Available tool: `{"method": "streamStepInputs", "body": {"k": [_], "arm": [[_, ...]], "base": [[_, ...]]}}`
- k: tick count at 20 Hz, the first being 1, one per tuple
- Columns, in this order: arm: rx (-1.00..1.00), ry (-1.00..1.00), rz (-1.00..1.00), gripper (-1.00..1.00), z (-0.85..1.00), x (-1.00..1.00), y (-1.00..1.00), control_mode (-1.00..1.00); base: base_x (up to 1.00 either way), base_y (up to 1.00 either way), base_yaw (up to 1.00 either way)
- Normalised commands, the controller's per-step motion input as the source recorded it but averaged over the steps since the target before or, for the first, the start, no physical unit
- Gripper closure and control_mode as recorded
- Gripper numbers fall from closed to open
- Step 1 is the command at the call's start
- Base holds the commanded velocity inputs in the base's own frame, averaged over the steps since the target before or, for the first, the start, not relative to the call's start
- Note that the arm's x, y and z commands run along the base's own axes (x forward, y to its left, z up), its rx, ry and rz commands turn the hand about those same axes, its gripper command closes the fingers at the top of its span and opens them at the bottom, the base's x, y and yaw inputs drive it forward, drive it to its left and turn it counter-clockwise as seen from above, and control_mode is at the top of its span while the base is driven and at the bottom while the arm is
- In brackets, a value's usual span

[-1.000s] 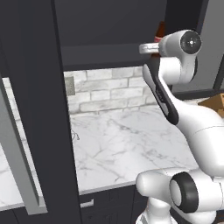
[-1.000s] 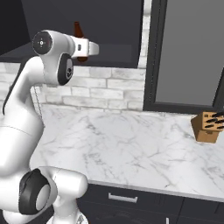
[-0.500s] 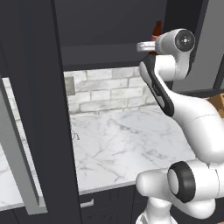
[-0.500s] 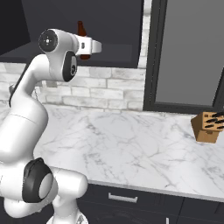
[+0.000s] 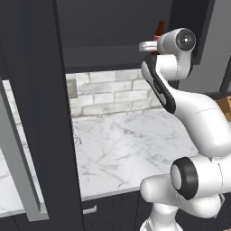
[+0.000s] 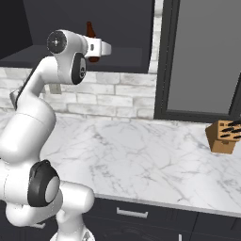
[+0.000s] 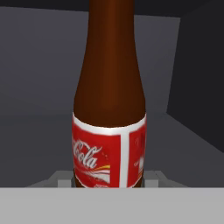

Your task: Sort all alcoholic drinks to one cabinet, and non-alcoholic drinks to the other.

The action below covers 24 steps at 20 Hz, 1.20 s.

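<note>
Raised since earlier, the gripper (image 7: 112, 183) clamps the brown bottle (image 7: 109, 100) upright inside the cabinet (image 6: 84, 19).

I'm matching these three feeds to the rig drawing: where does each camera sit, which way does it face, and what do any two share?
Left base view: behind the arm's left, looking forward and down at the marble counter and open cabinet; arm rises lower right.
Right base view: behind its right, same counter, knife block; arm lower left.
Hand view: on the hand, facing along the claw at the brown bottle it grips.
Shared: all show that bottle inside the cabinet.
</note>
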Motion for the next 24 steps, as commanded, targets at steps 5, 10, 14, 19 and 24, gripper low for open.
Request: {"method": "streamStepInputs", "body": {"k": [5,10,14,19,24], "arm": [[0.00,0.00,-0.01,1.00,-0.03,0.22,0.00,-1.00],[0.00,0.00,-0.01,1.00,-0.12,0.20,0.00,-1.00],[0.01,0.00,-0.01,1.00,-0.10,0.17,0.00,-1.00],[0.01,0.00,-0.01,1.00,-0.06,0.13,0.00,-1.00],[0.02,0.00,-0.01,1.00,-0.07,0.09,0.00,-1.00]], "base": [[0.00,0.00,0.00],[0.00,0.00,0.00],[0.00,0.00,0.00],[0.00,0.00,0.00],[0.00,0.00,0.00]]}}
